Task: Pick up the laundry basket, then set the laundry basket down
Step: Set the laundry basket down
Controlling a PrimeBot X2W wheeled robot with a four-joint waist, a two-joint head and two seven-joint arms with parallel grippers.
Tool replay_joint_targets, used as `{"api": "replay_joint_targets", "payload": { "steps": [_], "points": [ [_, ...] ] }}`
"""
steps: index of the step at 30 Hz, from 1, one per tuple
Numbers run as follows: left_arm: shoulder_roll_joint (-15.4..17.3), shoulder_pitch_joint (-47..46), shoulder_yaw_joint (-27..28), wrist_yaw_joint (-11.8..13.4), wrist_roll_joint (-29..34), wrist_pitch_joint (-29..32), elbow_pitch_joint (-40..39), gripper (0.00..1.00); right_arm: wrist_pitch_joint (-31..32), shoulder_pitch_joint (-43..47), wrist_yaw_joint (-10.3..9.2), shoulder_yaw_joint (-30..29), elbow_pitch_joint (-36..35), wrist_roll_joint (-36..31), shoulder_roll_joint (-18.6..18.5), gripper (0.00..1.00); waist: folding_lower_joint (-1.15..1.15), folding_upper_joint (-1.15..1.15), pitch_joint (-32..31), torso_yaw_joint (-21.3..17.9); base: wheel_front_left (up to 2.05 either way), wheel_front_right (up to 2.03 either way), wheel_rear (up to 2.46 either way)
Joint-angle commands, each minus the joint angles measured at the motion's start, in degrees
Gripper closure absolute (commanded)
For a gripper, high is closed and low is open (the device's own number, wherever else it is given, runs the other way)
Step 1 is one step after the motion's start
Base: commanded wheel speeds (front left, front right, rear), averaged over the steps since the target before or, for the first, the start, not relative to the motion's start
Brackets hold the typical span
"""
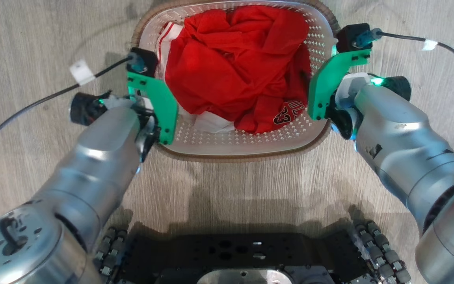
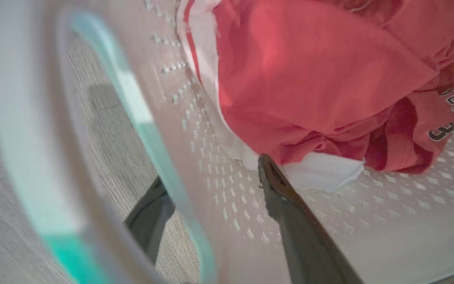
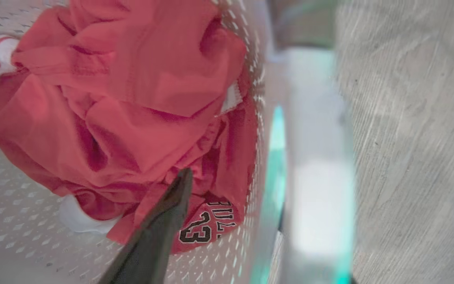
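Spanning left to right over the floor, the laundry basket holds red clothes. The left claw and right claw each straddle an end handle, one finger inside; both are open, not clenched.

Both arms reach forward; left fingers parted, not gripping; right fingers partly hidden.

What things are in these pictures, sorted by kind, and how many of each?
Laundry basket: 1
Heap of red and white clothes: 1
Grippers: 2 (left gripper, right gripper)
Black cables: 2
Total: 6
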Motion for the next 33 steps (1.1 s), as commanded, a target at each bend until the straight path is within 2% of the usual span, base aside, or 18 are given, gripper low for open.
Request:
{"api": "replay_joint_targets", "payload": {
  "steps": [1,7,20,26,33],
  "points": [
    [0.58,-0.56,0.12,0.95,0.94,-0.68,-0.43,0.0,0.14,2.74,0.4,0.3,-0.15,0.41,0.71,0.0,-0.01,0.0,-0.05,0.06,0.0,0.0,0.0],
    [0.58,-0.54,-0.2,2.17,1.04,-1.22,0.15,0.0,0.02,2.64,0.4,-0.16,0.12,0.81,0.73,0.0,-0.01,0.0,-0.35,0.24,0.0,0.0,0.0],
    [0.58,1.32,-0.75,2.54,0.88,-1.12,0.49,0.0,2.12,4.69,0.4,-0.39,0.37,1.13,0.74,0.0,-0.01,0.0,-4.99,-0.04,0.0,0.0,0.0],
    [0.58,4.5,-0.82,2.66,0.35,-2.57,1.2,0.0,2.69,7.49,0.4,-1.55,0.38,1.9,0.75,0.0,-0.01,0.0,-11.08,-0.85,0.0,0.0,0.0],
    [0.58,10.04,-0.02,1.6,-1.69,-5.99,1.9,0.0,1.36,11.84,0.4,-2.87,0.39,2.56,0.64,0.0,-0.01,0.0,-22.98,-1.79,0.0,0.0,0.0]
  ]
}}
